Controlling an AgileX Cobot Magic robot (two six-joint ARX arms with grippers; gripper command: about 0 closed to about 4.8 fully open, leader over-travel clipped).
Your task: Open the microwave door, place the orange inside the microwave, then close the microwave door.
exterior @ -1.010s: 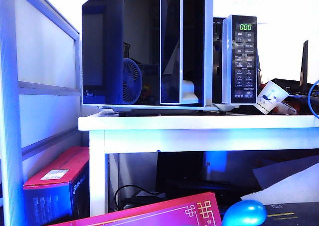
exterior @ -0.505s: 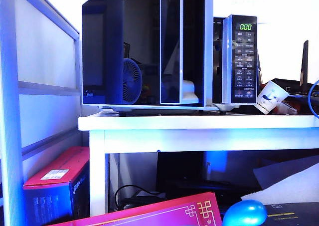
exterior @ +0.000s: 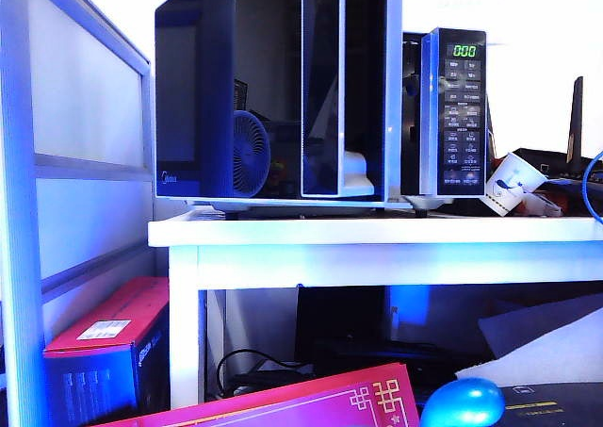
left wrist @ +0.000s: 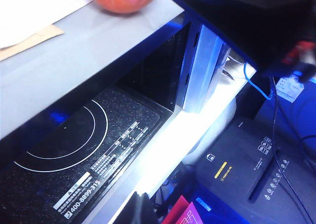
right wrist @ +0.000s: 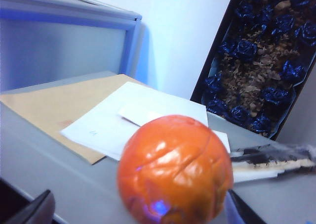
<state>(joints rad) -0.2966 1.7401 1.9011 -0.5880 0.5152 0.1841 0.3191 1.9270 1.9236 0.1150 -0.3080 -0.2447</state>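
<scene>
On the grey top, the glossy orange point(right wrist: 174, 169) sits just ahead of the right gripper point(right wrist: 143, 209)'s spread jaws; left gripper's jaws unreadable.

left gripper point(left wrist: 140, 211): dark finger tip | right gripper point(right wrist: 133, 209): dark matte finger tips

A white table point(exterior: 377, 248) with a square leg point(exterior: 186, 337) occupies the middle of the exterior view. A frosted partition point(exterior: 85, 144) with a pale blue frame stands at the left. A red and blue box point(exterior: 108, 352) sits on the floor beneath it, with a black cable point(exterior: 250, 359) coiled under the table. A blue oval object point(exterior: 462, 403) lies in the foreground beside a pink card with gold trim point(exterior: 311, 403). Strong backlight washes out the upper right. In the right wrist view, a grey surface point(right wrist: 44, 164) carries a brown envelope point(right wrist: 54, 103) and white paper point(right wrist: 133, 115), with a white wall point(right wrist: 182, 31) behind.
</scene>
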